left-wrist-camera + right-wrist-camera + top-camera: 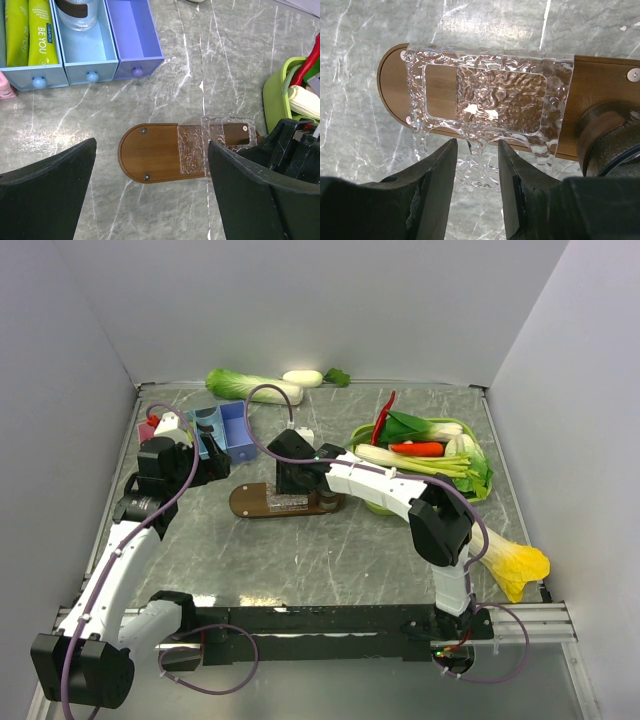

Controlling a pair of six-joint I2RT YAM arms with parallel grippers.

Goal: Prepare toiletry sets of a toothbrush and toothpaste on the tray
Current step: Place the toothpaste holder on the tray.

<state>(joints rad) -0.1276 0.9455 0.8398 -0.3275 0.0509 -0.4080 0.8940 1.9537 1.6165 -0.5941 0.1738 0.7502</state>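
Blue compartment box (235, 430) left; green vegetable basket (275, 100) (heaped) right; cabbage (250, 387) behind.

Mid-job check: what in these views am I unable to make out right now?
- Toothbrushes: none identifiable in any view; box contents too small from top.
- Toothpaste: left wrist, cut off by top edge; count unclear.
- Tray right end: left wrist, behind right arm; top, under it.
- Clear dish near edge: right wrist, behind fingers.

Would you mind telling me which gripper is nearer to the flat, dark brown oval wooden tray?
Right. The right gripper hangs directly over the tray, above the clear textured dish on it; the left gripper sits off its left end, near the blue compartment box.
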